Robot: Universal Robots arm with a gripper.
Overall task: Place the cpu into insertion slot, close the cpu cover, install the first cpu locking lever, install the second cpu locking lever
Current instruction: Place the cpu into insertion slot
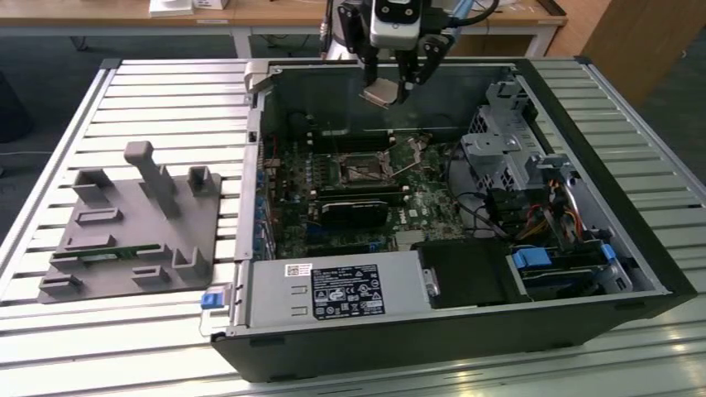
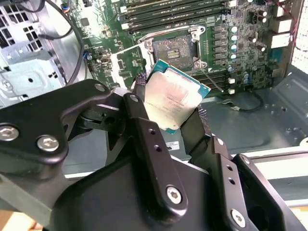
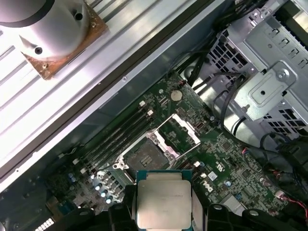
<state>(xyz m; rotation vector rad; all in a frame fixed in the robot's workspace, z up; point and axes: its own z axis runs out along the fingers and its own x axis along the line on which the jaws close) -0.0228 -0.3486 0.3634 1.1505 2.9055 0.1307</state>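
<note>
My gripper (image 1: 388, 86) hangs over the far side of the open computer case, shut on the cpu (image 1: 379, 92), a flat pale metallic square. In the second wrist view the cpu (image 2: 176, 98) (image 3: 162, 199) sits tilted between the black fingers (image 2: 140, 120), above the board and apart from it. The insertion slot (image 1: 362, 170) (image 2: 175, 48) (image 3: 146, 157) lies bare on the green motherboard. Beside it the cpu cover (image 3: 190, 126) (image 2: 127, 49) stands swung open. A thin wire locking lever (image 2: 212, 80) sticks up next to the socket.
The case walls (image 1: 260, 124) ring the board. A silver drive cage (image 1: 502, 149) and loose cables fill the exterior view's right, and a power supply (image 1: 331, 291) sits at the near side. Long memory slots (image 2: 178, 8) flank the socket. A grey fixture (image 1: 132, 223) stands on the slatted table.
</note>
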